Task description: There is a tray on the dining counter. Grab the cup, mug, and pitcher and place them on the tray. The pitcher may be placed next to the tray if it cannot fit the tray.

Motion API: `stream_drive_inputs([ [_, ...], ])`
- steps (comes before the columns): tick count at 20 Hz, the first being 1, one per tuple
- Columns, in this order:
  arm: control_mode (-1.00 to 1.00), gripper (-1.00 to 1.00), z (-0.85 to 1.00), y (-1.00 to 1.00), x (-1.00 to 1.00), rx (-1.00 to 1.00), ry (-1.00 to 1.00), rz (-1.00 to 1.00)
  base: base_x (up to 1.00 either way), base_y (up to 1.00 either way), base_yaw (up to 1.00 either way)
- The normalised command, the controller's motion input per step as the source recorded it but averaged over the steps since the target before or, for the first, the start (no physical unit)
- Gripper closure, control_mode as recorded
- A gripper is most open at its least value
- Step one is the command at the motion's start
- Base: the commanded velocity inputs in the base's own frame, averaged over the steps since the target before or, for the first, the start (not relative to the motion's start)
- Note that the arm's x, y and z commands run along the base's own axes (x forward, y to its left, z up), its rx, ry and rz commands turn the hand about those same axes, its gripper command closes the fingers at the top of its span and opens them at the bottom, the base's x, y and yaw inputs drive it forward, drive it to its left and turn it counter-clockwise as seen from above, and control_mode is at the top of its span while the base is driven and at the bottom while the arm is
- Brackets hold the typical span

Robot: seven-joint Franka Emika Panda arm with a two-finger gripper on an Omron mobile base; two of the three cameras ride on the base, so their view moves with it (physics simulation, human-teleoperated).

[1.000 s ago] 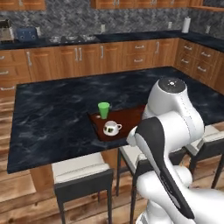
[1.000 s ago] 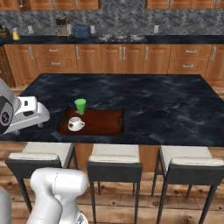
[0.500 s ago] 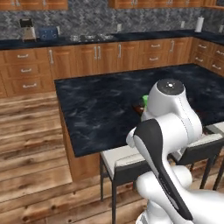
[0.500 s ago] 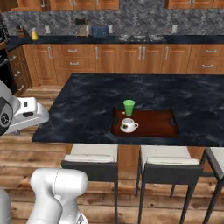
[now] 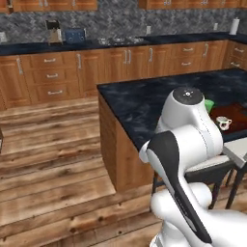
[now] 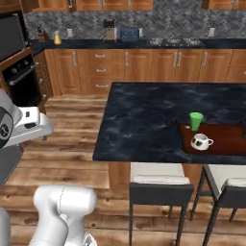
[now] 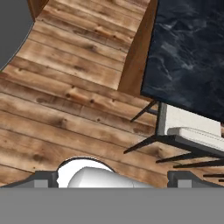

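The right base view shows the green cup (image 6: 196, 120) and white mug (image 6: 201, 141) on the tray (image 6: 226, 140) at the black marble bench (image 6: 144, 120); the left hides only part of the cup behind the arm. The jaws (image 7: 113, 178), well apart, hang spread and empty over wooden floor (image 7: 57, 96) beside a stool (image 7: 192, 133).

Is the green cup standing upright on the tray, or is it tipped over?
Upright: the cup stands on its base inside the tray, open mouth up, behind the mug.
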Motion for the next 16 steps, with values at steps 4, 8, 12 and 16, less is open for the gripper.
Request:
stream_drive_inputs([
  [4, 1.00, -1.00, 0.00, 0.00, 0.00, 0.00, 0.00, 0.00, 0.55, 1.00, -0.01],
  [8, 1.00, -1.00, 0.00, 0.00, 0.00, 0.00, 0.00, 0.00, 0.72, 0.99, -0.02],
  [12, 1.00, -1.00, 0.00, 0.00, 0.00, 0.00, 0.00, 0.00, 0.88, 0.80, -0.02],
  [16, 1.00, -1.00, 0.00, 0.00, 0.00, 0.00, 0.00, 0.00, 0.97, 0.44, -0.01],
])
